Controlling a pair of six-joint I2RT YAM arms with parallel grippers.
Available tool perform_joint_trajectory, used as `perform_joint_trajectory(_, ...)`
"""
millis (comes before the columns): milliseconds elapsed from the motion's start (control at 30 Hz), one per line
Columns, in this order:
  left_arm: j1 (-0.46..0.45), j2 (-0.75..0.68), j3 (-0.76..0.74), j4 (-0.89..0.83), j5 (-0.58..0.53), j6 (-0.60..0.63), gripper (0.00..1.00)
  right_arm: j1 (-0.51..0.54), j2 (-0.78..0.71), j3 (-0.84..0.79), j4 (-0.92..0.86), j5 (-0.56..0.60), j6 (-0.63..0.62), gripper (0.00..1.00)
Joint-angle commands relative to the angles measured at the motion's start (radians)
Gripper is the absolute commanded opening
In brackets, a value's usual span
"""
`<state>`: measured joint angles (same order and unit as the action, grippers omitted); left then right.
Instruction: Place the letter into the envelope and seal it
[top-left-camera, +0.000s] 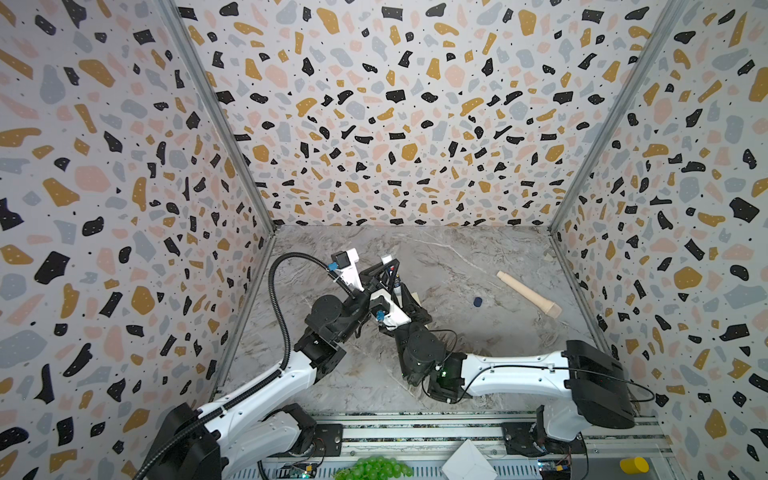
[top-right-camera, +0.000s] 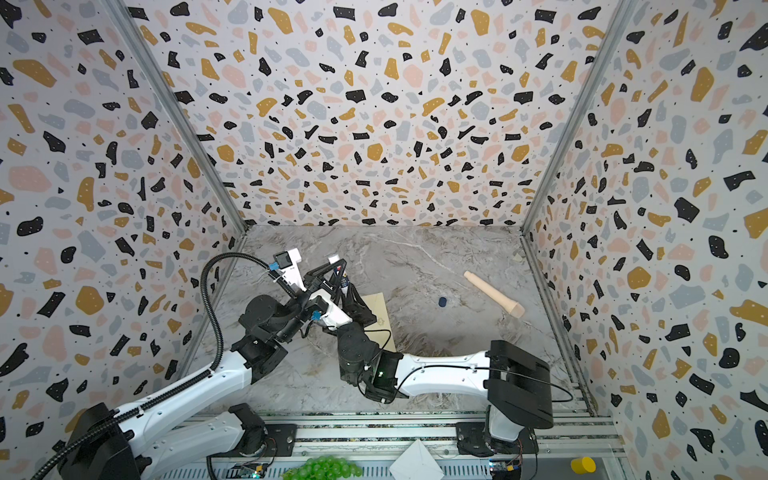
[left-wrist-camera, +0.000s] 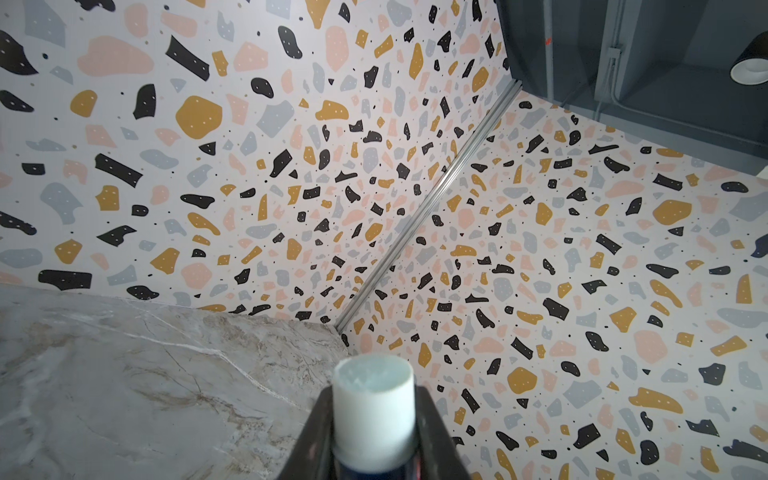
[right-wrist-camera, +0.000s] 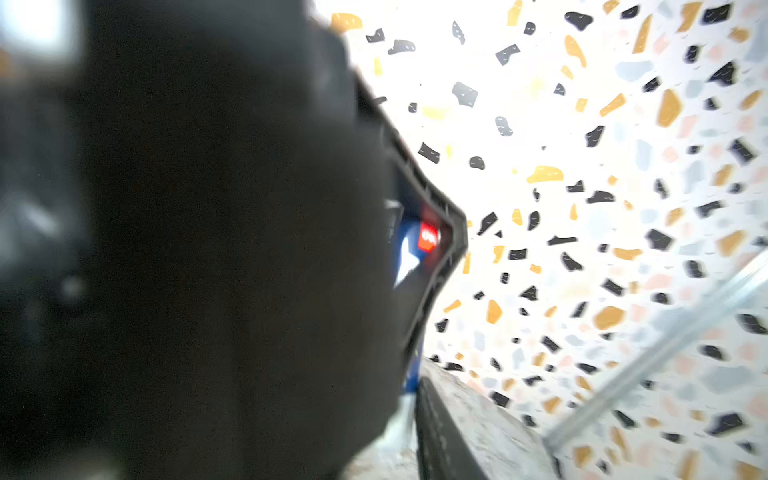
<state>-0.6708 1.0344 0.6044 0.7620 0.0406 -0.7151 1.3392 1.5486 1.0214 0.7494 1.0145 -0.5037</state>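
Observation:
The cream envelope (top-right-camera: 381, 312) lies flat on the marble table, mostly covered by both arms; only a sliver of the envelope (top-left-camera: 415, 297) shows in a top view. The letter is hidden or out of view. Above the envelope my left gripper (left-wrist-camera: 374, 397) is shut on a glue stick (left-wrist-camera: 373, 409) with a white end and a blue body. The glue stick (top-right-camera: 341, 279) is held nearly level in a top view. My right gripper (top-right-camera: 353, 301) is right against the stick's lower end, and one of its dark fingers (right-wrist-camera: 440, 428) lies beside it. Whether those jaws still hold the stick is hidden.
A small dark blue cap (top-left-camera: 478, 301) lies right of the arms. A tan wooden roller (top-left-camera: 528, 293) lies slanted at the right. On the front rail sit green grapes (top-left-camera: 376, 467), white folded paper (top-left-camera: 468, 460) and a yellow cup (top-left-camera: 634, 465).

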Motion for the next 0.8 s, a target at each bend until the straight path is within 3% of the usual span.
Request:
perform_joint_trajectory(0, -0.016, -0.009, -0.002, -0.025, 0.064, 0.016, 0.00, -0.077, -0.184, -0.026, -0.251, -0.427, 0.385, 0.53)
perform_joint_trajectory(100, -0.016, -0.015, 0.004, 0.006, 0.079, -0.016, 0.00, -0.256, -0.303, -0.127, -0.259, -0.879, 0.638, 0.72)
perform_joint_trajectory(167, -0.015, -0.015, 0.007, 0.023, 0.095, -0.034, 0.00, -0.373, -0.349, -0.215, -0.158, -1.155, 0.766, 0.76)
perform_joint_trajectory(267, -0.015, -0.014, 0.014, 0.047, 0.113, -0.053, 0.00, -0.498, -0.358, -0.296, -0.016, -1.443, 0.931, 0.79)
perform_joint_trajectory(367, -0.015, -0.013, 0.019, 0.057, 0.124, -0.062, 0.00, -0.561, -0.318, -0.318, 0.090, -1.630, 1.052, 0.79)
perform_joint_trajectory(567, -0.015, -0.011, 0.018, 0.062, 0.130, -0.069, 0.00, -0.599, -0.241, -0.336, 0.282, -1.745, 1.206, 0.66)
perform_joint_trajectory(700, -0.015, -0.005, 0.017, 0.065, 0.132, -0.072, 0.00, -0.603, -0.226, -0.323, 0.284, -1.755, 1.217, 0.56)
perform_joint_trajectory(767, -0.016, -0.002, 0.020, 0.065, 0.134, -0.073, 0.00, -0.604, -0.223, -0.319, 0.280, -1.752, 1.219, 0.46)
